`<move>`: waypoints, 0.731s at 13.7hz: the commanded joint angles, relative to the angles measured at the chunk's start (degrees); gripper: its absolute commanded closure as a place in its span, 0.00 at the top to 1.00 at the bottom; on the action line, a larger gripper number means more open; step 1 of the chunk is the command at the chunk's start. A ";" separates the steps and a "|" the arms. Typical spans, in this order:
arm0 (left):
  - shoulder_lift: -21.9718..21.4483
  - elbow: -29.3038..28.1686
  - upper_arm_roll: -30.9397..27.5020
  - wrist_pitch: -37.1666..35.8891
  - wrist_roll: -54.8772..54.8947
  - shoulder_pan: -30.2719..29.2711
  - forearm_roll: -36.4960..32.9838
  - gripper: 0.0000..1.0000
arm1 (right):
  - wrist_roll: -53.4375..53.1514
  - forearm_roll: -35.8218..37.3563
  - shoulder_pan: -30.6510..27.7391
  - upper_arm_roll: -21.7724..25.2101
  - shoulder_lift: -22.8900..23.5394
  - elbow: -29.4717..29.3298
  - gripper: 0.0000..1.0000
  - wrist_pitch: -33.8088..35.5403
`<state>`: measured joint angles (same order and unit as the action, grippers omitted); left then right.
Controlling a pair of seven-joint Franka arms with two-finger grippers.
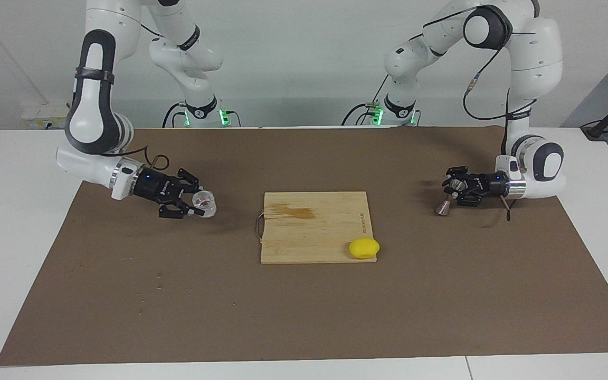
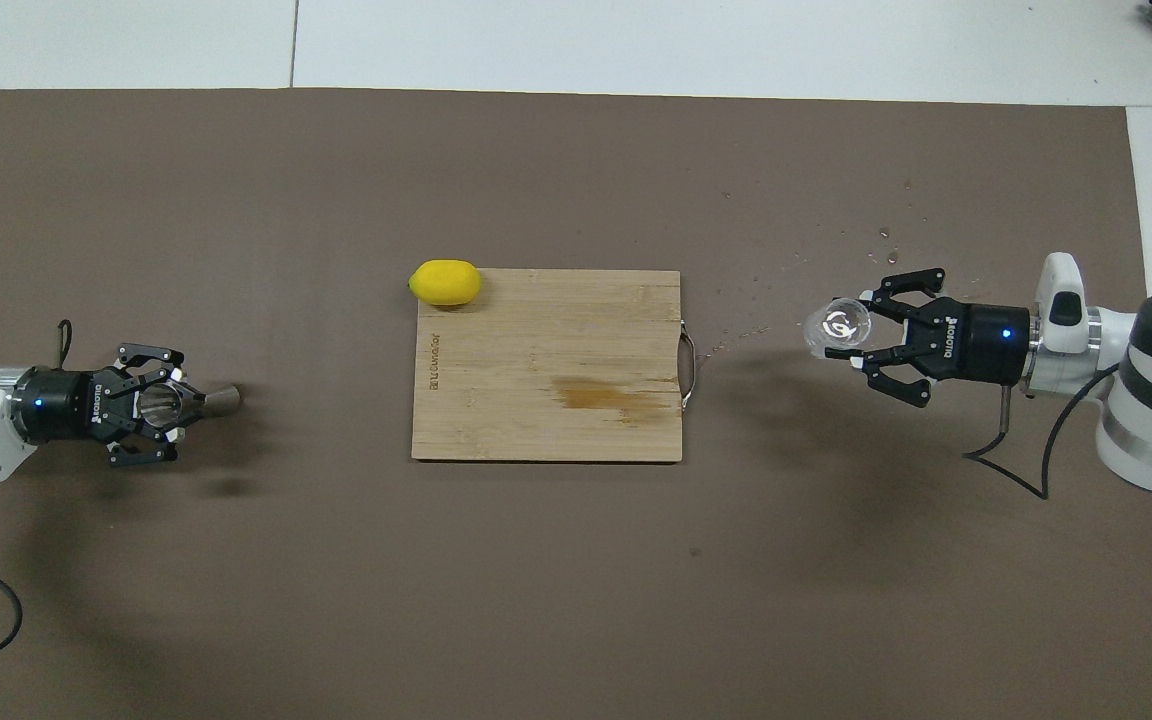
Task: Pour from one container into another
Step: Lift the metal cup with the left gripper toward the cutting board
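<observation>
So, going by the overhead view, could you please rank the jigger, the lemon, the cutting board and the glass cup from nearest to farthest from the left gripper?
1. Jigger: held in the left gripper, at the left arm's end.
2. Lemon: at the board's corner farthest from the robots.
3. Cutting board: mid-table.
4. Glass cup: held in the right gripper, at the right arm's end.

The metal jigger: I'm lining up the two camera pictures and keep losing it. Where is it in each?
Facing view: the jigger is at the picture's right, tilted, in the left gripper, level with the cutting board's top edge.
Overhead view: the jigger is at the picture's left, in the same gripper.
Shared landmark: the lemon sits on the board corner toward the jigger.
</observation>
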<state>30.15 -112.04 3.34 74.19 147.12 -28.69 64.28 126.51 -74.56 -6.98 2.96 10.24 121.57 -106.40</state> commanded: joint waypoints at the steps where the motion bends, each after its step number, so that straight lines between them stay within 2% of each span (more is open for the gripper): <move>1: 0.26 -0.38 -0.44 0.08 1.24 0.83 1.72 0.16 | -2.14 1.00 -0.57 -0.06 -1.97 0.86 0.00 1.36; 5: 0.17 -0.73 -0.44 0.00 1.15 2.41 3.48 0.09 | -1.35 1.00 -0.14 -0.06 -2.24 1.12 0.00 1.54; 10: -0.18 -0.73 -0.44 -0.80 -2.62 4.78 4.27 0.09 | -1.00 0.04 1.53 -0.15 -2.24 1.12 0.00 0.75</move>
<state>30.27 -112.10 3.56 74.15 146.12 -25.33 66.79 126.16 -74.54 -6.07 2.82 9.54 121.62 -105.59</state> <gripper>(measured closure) 0.784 0.489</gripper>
